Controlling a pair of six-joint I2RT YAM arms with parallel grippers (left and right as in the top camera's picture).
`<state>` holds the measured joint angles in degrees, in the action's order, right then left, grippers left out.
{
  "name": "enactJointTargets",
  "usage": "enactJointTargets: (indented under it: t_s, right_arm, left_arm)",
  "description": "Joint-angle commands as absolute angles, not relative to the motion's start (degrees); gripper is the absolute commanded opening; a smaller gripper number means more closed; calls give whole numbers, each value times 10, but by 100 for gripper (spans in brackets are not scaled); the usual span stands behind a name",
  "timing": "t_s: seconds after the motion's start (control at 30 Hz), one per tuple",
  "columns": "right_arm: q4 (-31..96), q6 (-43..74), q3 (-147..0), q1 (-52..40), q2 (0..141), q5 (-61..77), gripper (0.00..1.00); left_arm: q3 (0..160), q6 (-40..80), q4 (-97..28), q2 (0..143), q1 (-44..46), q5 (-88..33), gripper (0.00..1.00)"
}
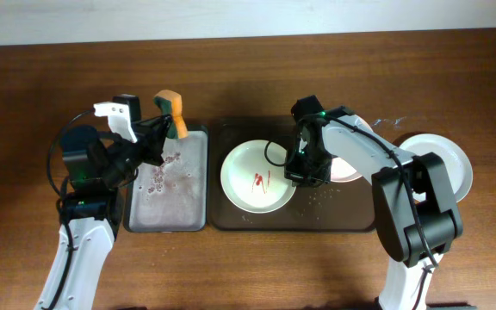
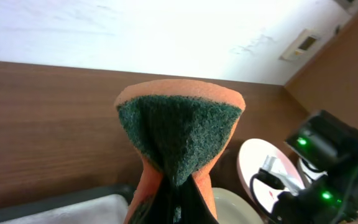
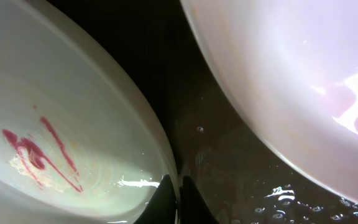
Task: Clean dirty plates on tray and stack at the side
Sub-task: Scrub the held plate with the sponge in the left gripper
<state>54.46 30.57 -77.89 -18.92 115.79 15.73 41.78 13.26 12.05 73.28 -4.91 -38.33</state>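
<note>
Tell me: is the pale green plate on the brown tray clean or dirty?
Dirty: the pale green plate carries red sauce streaks near its middle.

The left arm point(image 1: 74, 250), at the lower left of the overhead frame, has a white tapered lower link topped by black joint housings, 1 carrying a small green light point(image 1: 80, 181). Thin black cables point(image 1: 58, 155) loop around its wrist, near a white bracket point(image 1: 113, 112) and a black camera block point(image 1: 128, 105). The right arm point(image 1: 416, 202), at the right, looks bulkier, with 2 rounded black housings, a white base link at the bottom edge and a white forearm link point(image 1: 360, 148). That link leads to a black wrist with its own green lamp point(image 1: 320, 112). In the left wrist frame this arm shows at lower right as black blocks with several green lights. The left gripper point(image 2: 178, 202) and right gripper point(image 3: 178, 196) each end in 2 narrow dark jaws at the bottom centre.
</note>
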Motion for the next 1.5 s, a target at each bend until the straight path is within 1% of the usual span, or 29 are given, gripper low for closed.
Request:
enactJointTargets:
  t_s: [0.0, 0.3, 0.33, 0.5, 0.57, 0.63, 0.77, 0.93, 1.03, 1.17, 1.23, 1.37, 1.47]
  right_arm:
    - [546, 303, -780, -195, 1161, 143, 4]
    - [545, 303, -780, -196, 1161, 143, 4]
    - [545, 303, -780, -195, 1161, 143, 4]
    - [545, 303, -780, -196, 1161, 143, 4]
    - [544, 303, -780, -196, 1161, 143, 4]
    - [545, 303, -780, -196, 1161, 143, 4]
    - [545, 303, -780, -196, 1161, 143, 4]
    - [545, 303, -780, -196, 1161, 143, 4]
    - [545, 303, -780, -196, 1161, 143, 4]
    - [545, 302, -780, -196, 1161, 143, 4]
    - [545, 302, -780, -196, 1161, 143, 4]
    - [545, 302, -780, -196, 1161, 143, 4]
    - [545, 302, -780, -196, 1161, 143, 4]
  left_arm:
    - [417, 139, 128, 721, -51, -414, 0]
    - [417, 138, 118, 721, -51, -409, 0]
    - [417, 138, 97, 721, -51, -389, 0]
    - [417, 132, -93, 732, -51, -172, 0]
    - [416, 132, -156, 746, -51, -104, 0]
    - [417, 133, -207, 757, -51, -68, 0]
    - [423, 133, -236, 757, -35, -32, 0]
    - [469, 132, -300, 757, 16, 29, 0]
    - [487, 133, -314, 757, 59, 28, 0]
    - [487, 132, -312, 774, 93, 25, 0]
    - [496, 103, -309, 784, 112, -25, 0]
    - [544, 102, -301, 789, 152, -95, 0]
    - [556, 138, -246, 791, 170, -186, 0]
